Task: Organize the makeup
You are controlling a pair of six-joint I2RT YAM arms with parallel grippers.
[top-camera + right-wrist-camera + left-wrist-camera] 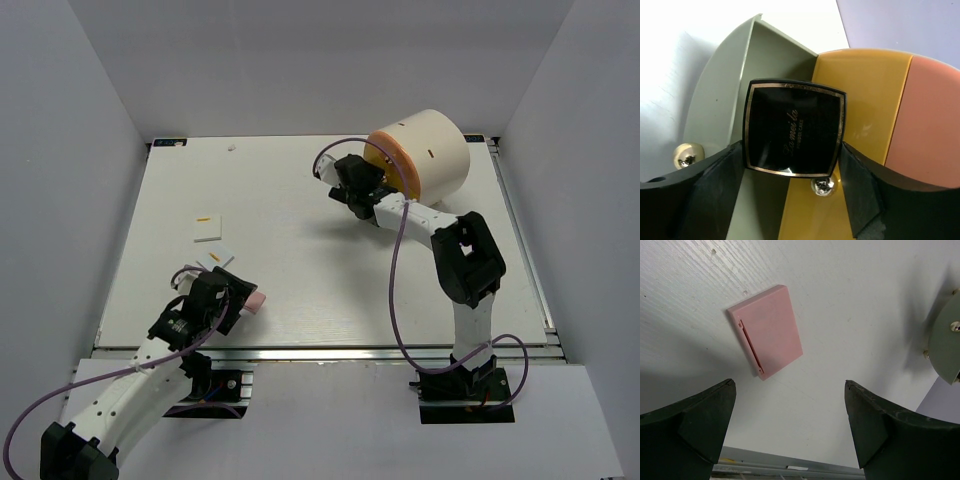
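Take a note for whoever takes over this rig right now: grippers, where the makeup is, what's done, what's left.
Left gripper: open, over the pink square, not touching it.
Right gripper: opening around the black compact, at the open grey drawer of the cream cylinder.
Done: nothing visibly stowed yet.
Left: stow the compact, then the pink square; other makeup I cannot make out.

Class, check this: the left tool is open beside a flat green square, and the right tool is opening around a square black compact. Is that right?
Not quite: the left wrist view shows the flat square is pink, not green. The left tool is open beside it; the right tool is opening around the compact.
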